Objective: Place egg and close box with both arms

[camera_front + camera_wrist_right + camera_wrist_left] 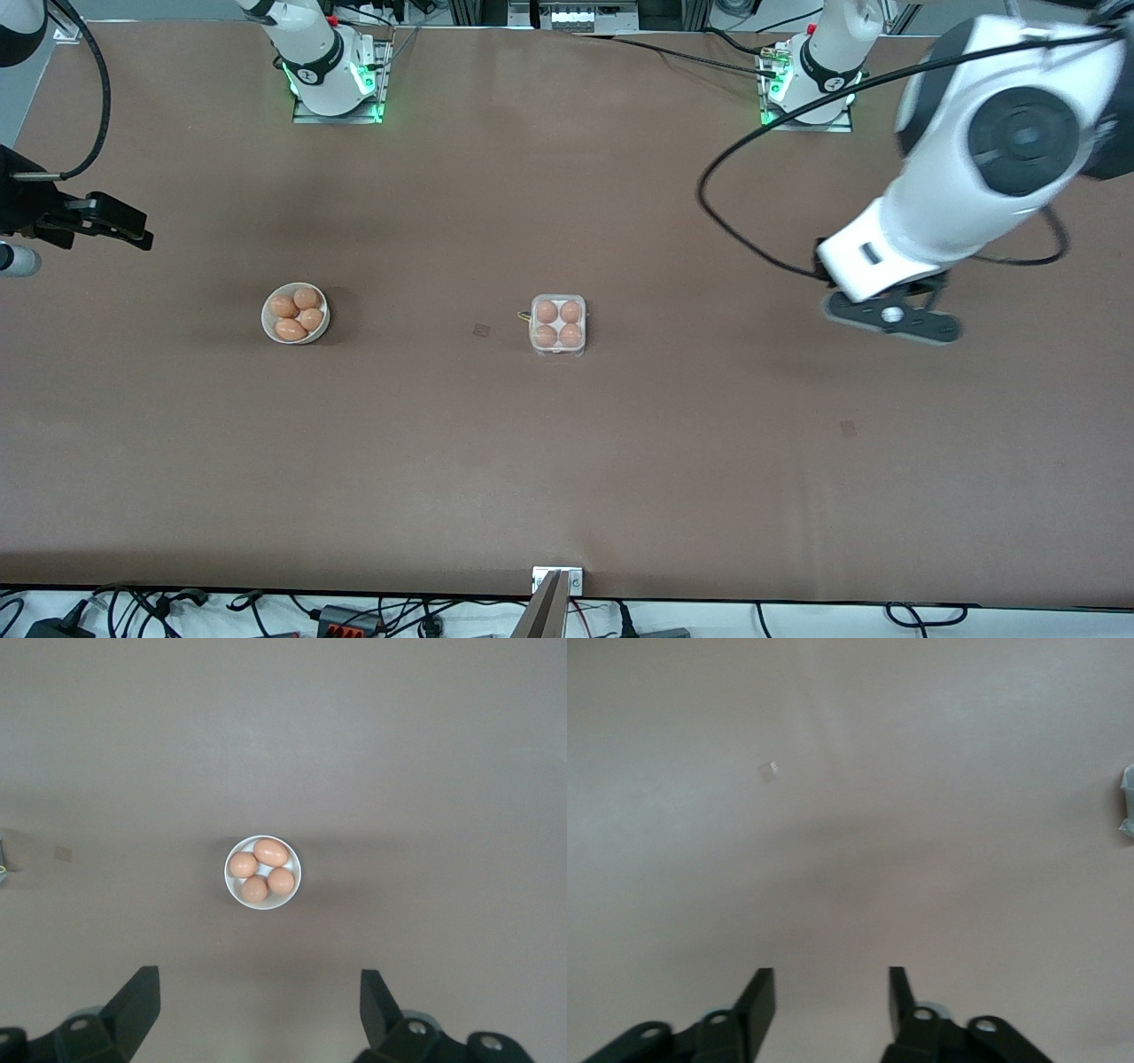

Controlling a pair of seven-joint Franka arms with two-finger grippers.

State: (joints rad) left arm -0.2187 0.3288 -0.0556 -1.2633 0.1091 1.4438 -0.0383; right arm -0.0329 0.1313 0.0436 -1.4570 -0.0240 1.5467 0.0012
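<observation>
Wrapping up: the box looks shut with four eggs inside, well apart from both empty grippers, left gripper and right gripper, jaws apart, so you just retract.

Clear box mid-table, lid shut; four orange-brown eggs inside

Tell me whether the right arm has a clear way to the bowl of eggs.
Probably yes. The right gripper hangs open and empty over bare table, with the white bowl in plain view ahead of it and nothing between them.
</observation>
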